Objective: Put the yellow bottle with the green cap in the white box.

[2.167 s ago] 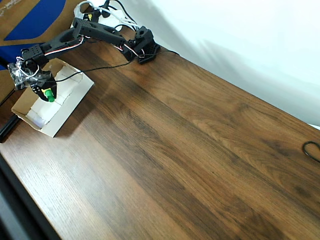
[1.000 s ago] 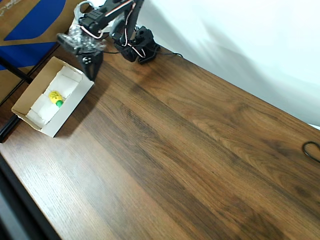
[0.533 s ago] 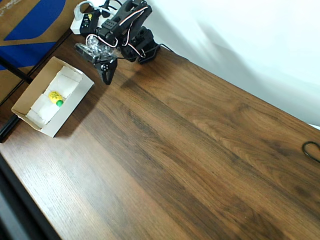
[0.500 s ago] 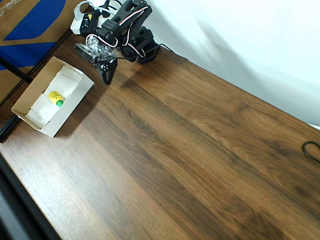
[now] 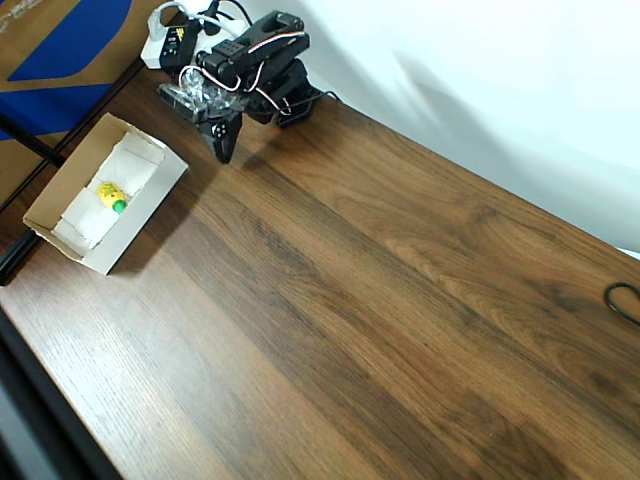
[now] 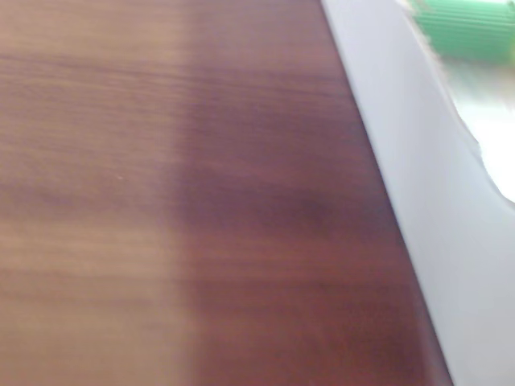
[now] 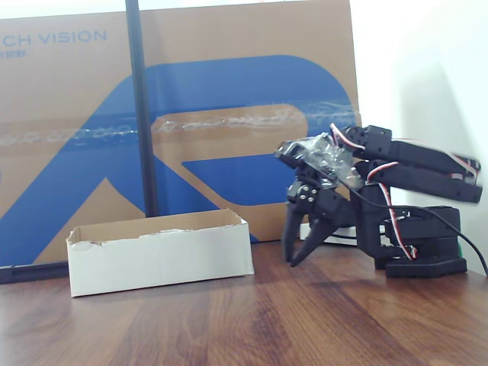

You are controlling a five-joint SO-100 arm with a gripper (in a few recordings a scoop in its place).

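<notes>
The tiny yellow bottle with the green cap (image 5: 111, 195) lies on the white paper inside the white box (image 5: 141, 222) at the table's left end, cap pointing to the lower right. In the fixed view the white box (image 7: 160, 261) hides the bottle behind its wall. My gripper (image 5: 225, 148) hangs over the bare wood right of the box, close to the arm's base, well apart from the bottle. In the fixed view my gripper (image 7: 290, 262) points down just above the table, its fingertips together with nothing held.
The arm's base (image 5: 290, 100) and its cables sit at the table's far edge. A cardboard panel with blue print (image 7: 229, 137) and a black pole (image 7: 142, 114) stand behind the box. The wrist view is blurred: wood, a pale band, a green ridged shape (image 6: 467, 28).
The gripper let go of the bottle, which now lies in the box. The arm drew back to the right toward its base and folded in.
</notes>
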